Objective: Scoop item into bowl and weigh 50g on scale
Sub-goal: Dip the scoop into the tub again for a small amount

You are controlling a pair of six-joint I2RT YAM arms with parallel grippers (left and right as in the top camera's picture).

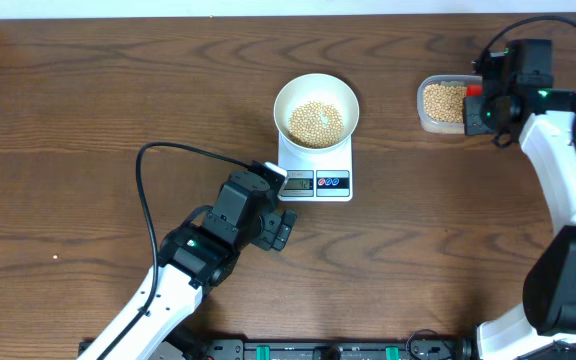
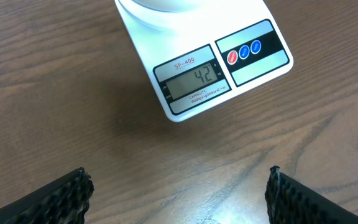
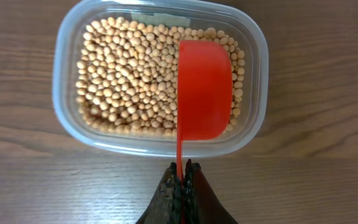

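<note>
The white bowl (image 1: pixel 315 110) holds pale tan beans (image 1: pixel 315 122) and stands on the white scale (image 1: pixel 330 160); its display (image 2: pixel 194 81) reads 42. My left gripper (image 2: pixel 179 186) is open just in front of the scale, with bare wood between its fingers (image 2: pixel 67 196). My right gripper (image 3: pixel 181 174) is shut on the thin handle of a red scoop (image 3: pixel 204 90). The scoop's cup is turned on its side over the clear tub (image 3: pixel 64 93) of beans (image 3: pixel 129 81). In the overhead view the right gripper (image 1: pixel 476 93) is at the tub (image 1: pixel 444 104).
A black cable (image 1: pixel 153 190) loops across the table left of the left arm. The right arm (image 1: pixel 568 180) runs down the right edge. The tub sits at the far right, apart from the scale.
</note>
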